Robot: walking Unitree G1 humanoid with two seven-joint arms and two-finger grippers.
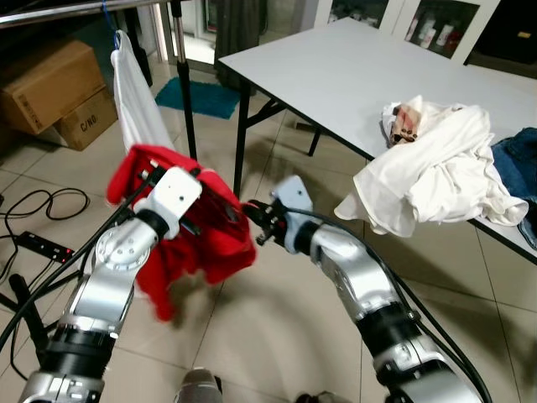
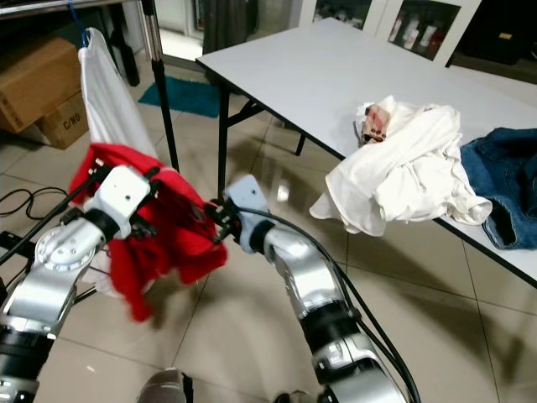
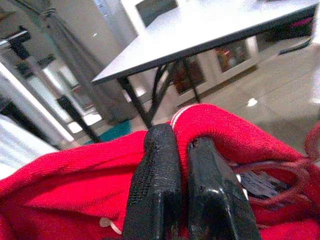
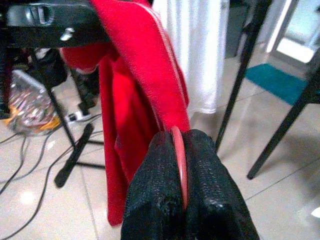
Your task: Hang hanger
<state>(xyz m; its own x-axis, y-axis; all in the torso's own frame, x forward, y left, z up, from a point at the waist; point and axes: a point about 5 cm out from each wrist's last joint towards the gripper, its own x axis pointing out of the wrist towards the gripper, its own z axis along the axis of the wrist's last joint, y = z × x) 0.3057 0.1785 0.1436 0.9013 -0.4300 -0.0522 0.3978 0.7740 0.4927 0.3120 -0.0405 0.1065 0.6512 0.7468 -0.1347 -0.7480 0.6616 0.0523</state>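
hanger [image 4: 178, 150] w/ red top [image 1: 189, 235] | we've got both left pincer [image 3: 186, 150] and right pincer [image 4: 184, 165] clamped on | rail [image 1: 67, 8] not reached, hanging's left

table [image 1: 336, 75]: white clothes [image 1: 436, 172] (heaped), jeans [image 1: 516, 168] | floor [image 1: 277, 336]: boxes [image 1: 54, 92], cables [image 1: 42, 206]

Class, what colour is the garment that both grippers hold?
Red. The garment shows best in the left eye view, held by the left gripper and right gripper.
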